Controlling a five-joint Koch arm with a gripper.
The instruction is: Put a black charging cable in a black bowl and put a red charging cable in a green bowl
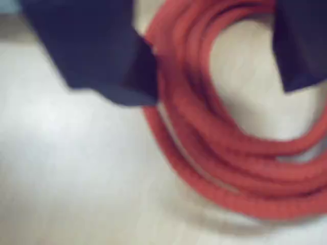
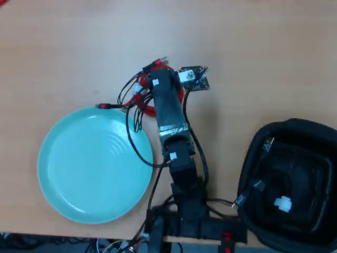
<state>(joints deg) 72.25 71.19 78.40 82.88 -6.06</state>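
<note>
The red charging cable [image 1: 214, 153] lies as a coil on the light wooden table. In the wrist view my gripper [image 1: 214, 92] is open, right over it. One dark jaw is left of the coil's left arc and the other is over its right side. In the overhead view the arm [image 2: 167, 105] covers most of the red coil [image 2: 151, 110], and one of its plugs [image 2: 103, 106] reaches the rim of the green bowl [image 2: 95, 163], which is empty. The black bowl [image 2: 316, 132] at the right holds the black charging cable [image 2: 266, 145] with its white tie [image 2: 283, 203].
The arm's base [image 2: 189, 224] is clamped at the table's front edge between the two bowls. Its loose black wires [image 2: 134, 137] hang over the green bowl's rim. A small circuit board [image 2: 194, 78] sticks out beside the wrist.
</note>
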